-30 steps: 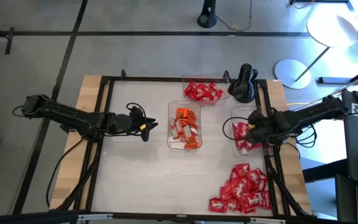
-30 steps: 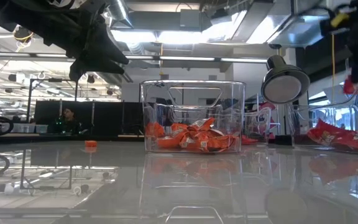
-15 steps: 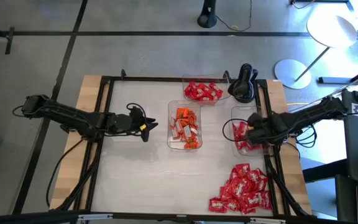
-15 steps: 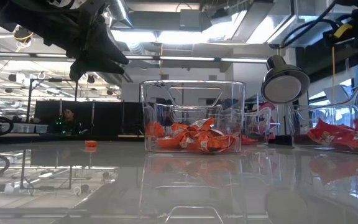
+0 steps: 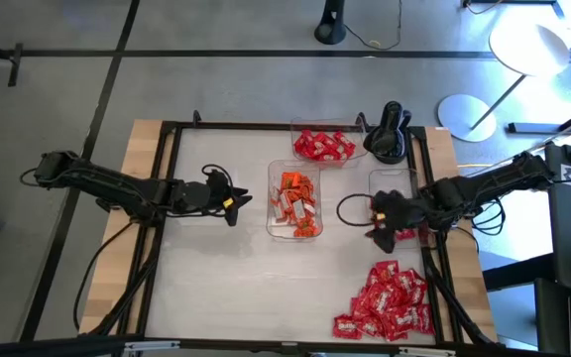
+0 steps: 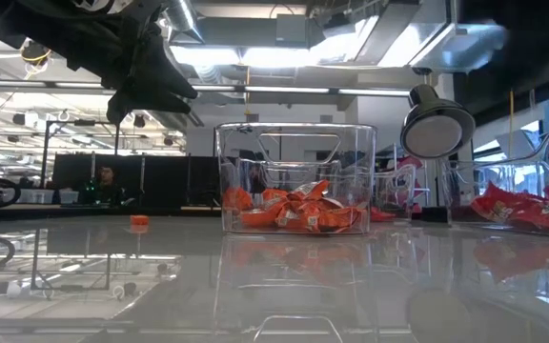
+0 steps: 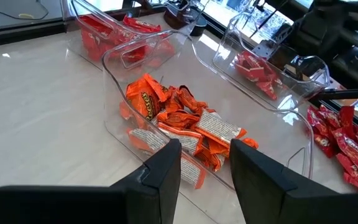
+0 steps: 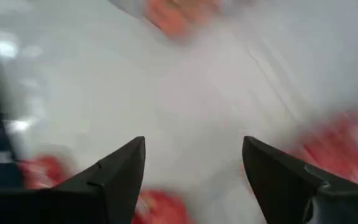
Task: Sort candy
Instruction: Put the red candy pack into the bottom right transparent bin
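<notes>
Orange candy (image 5: 295, 201) fills the middle clear tray (image 5: 293, 167), seen close up as orange candy (image 7: 179, 121) in the left wrist view. Red candy (image 5: 323, 146) lies in the far tray, more red candy (image 5: 406, 235) in the right tray (image 5: 390, 177). A loose pile of red candy (image 5: 390, 302) lies on the table at the near right. My left gripper (image 5: 236, 205) hovers left of the middle tray, open and holding nothing (image 7: 205, 152). My right gripper (image 5: 374, 229) is at the right tray's left edge, open and holding nothing (image 8: 194, 162).
A black stand (image 5: 388, 134) rises at the far right beside the trays. A black frame (image 5: 167, 178) runs round the table top. Bare white table (image 5: 246, 288) stretches between the middle tray and the near edge, left of the pile.
My right gripper has opened and let go of a red candy above the right tray. It has then swung a little toward the table's left and near edge, out over the tray's left rim. My left arm has kept still.
</notes>
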You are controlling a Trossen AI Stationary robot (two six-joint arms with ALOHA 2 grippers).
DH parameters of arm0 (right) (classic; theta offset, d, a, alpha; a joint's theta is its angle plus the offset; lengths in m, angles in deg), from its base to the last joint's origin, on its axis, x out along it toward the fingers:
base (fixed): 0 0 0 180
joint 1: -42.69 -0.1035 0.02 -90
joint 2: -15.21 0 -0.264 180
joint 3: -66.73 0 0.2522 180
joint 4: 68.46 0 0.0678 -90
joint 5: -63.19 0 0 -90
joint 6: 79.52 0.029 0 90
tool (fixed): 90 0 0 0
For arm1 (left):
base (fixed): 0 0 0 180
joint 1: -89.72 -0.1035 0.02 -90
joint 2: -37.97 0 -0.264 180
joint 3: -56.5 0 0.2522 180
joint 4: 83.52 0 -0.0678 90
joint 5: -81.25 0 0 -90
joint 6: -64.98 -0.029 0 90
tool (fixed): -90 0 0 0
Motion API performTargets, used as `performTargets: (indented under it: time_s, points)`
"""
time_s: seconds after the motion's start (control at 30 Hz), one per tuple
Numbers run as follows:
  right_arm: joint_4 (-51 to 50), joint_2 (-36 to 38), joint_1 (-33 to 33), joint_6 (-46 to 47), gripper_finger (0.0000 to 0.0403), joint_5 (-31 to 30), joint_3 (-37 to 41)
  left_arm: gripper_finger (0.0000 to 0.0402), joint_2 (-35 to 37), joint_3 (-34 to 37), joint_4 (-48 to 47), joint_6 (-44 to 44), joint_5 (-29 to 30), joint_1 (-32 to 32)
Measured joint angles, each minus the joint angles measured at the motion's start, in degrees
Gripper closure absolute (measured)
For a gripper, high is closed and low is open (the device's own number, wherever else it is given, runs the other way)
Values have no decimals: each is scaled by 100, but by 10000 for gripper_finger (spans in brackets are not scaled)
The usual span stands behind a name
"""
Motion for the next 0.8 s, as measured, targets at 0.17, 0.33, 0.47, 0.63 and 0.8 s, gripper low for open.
performTargets:
  time_s: [0.17, 0.33, 0.47, 0.63, 0.8]
  points:
    - [1655, -363, -442, -1095, 146, 56, -9, 274, 0, 0, 0, -5, 0, 0]
    - [2006, -1020, -902, -1429, 159, 231, -7, 274, 0, 0, 1, -118, 0, 0]
    - [1959, -1655, -1275, -1435, 168, 586, -7, 274, -2, 0, 0, -107, 2, 0]
    - [1872, -2433, -1649, -1439, 171, 1271, -4, 274, 0, 0, 5, -101, 2, 0]
    - [1789, -3007, -1912, -1457, 171, 1629, -4, 274, 0, 0, 6, -92, 1, 0]
